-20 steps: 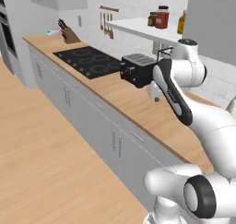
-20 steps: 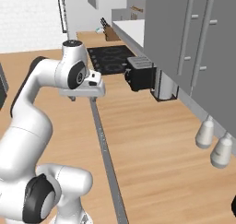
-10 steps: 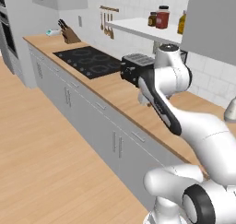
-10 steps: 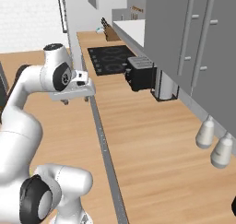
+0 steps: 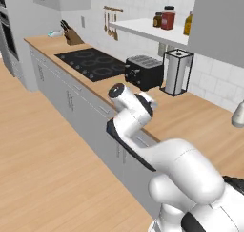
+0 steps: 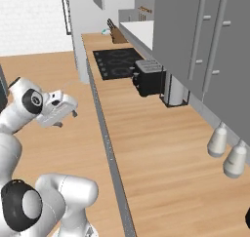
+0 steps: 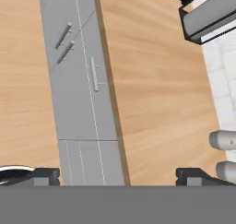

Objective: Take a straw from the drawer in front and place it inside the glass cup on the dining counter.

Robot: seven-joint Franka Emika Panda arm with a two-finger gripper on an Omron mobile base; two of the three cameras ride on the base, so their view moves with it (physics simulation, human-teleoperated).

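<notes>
My gripper (image 7: pixel 117 177) is open, its two dark fingertips (image 7: pixel 46 174) wide apart with nothing between them. It hangs above the front edge of the wood counter (image 7: pixel 156 89), looking down on the pale-grey drawer (image 7: pixel 87 103), which is shut; its slim bar handle (image 7: pixel 94 74) lies ahead of the fingers. From the right base view the gripper (image 6: pixel 68 120) is out past the counter edge, over the floor side. The straw is hidden. The glass cup and the dining counter are out of view.
Two cabinet doors with bar handles (image 7: pixel 64 43) sit beyond the drawer. On the counter stand a black cooktop (image 5: pixel 90 61), a black toaster (image 5: pixel 143 71), a paper towel holder (image 5: pixel 176 73) and two pale bottles (image 6: pixel 227 150). Tall grey wall cabinets (image 6: pixel 205 46) hang above.
The arm has swung away from the toaster, down and out toward the counter's front edge. The gripper now hangs lower, over the cabinet fronts. The base has stayed put.
</notes>
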